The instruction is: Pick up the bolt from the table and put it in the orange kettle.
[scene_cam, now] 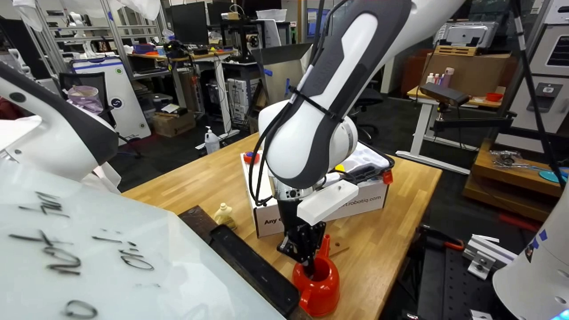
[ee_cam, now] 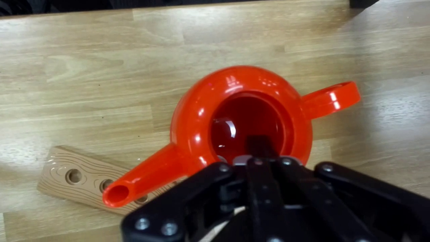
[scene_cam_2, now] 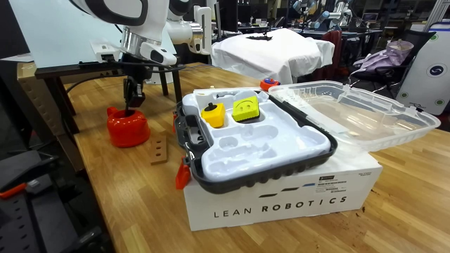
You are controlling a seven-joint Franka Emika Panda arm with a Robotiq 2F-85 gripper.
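The orange-red kettle [scene_cam: 326, 293] stands upright on the wooden table with its top open. It also shows in an exterior view [scene_cam_2: 127, 133] and in the wrist view [ee_cam: 191, 124], spout to the lower left and handle to the right. My gripper [scene_cam: 309, 269] points down, its tips inside the kettle's opening. The tips are dark and close together in the wrist view [ee_cam: 260, 144], and the gripper looks shut. It also shows above the kettle in an exterior view [scene_cam_2: 127, 109]. No loose bolt is visible; the space between the tips and part of the kettle's inside are hidden.
A wooden block with holes [scene_cam_2: 162, 151] lies beside the kettle near its spout. A white box [scene_cam_2: 242, 211] carries an open case [scene_cam_2: 242, 158] with yellow pieces. A yellow bottle [scene_cam: 224, 216] and a whiteboard [scene_cam: 111, 253] stand nearby. The table edge is close to the kettle.
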